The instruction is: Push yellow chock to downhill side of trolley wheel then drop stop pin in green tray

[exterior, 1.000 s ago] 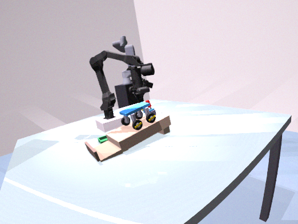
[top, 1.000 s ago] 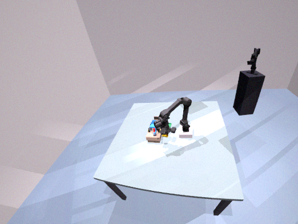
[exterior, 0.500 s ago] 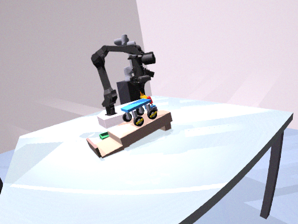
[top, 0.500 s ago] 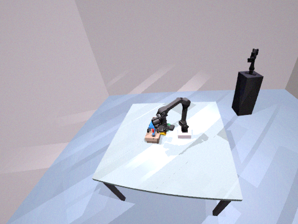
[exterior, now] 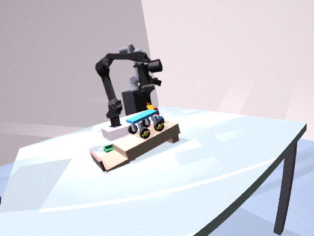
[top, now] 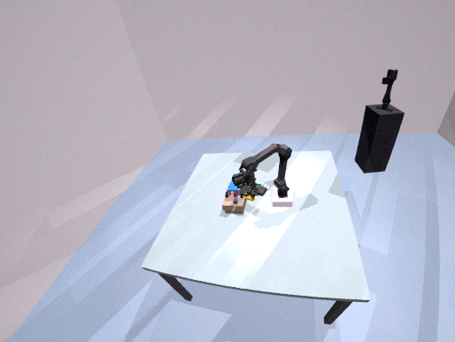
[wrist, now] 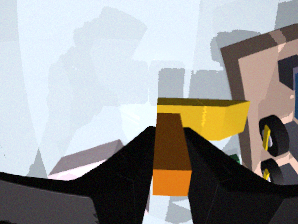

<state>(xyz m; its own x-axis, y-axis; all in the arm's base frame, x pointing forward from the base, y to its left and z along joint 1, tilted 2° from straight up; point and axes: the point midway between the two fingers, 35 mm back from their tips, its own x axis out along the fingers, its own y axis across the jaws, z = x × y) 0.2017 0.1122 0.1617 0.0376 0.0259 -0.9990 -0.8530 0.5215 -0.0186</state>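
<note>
My gripper is shut on the orange handle of the yellow chock. The chock is held in the air beside the ramp's uphill part. Its black base is not visible. The blue-topped trolley stands on the ramp; two of its wheels show at right in the wrist view. The red-headed stop pin stands at the trolley's uphill end. The green tray is beside the ramp's lower part, mostly hidden in the wrist view.
The arm's pale base block stands on the table on the same side of the ramp as the tray. A raised end board closes the ramp's low end. A black pedestal with another arm stands beyond the table.
</note>
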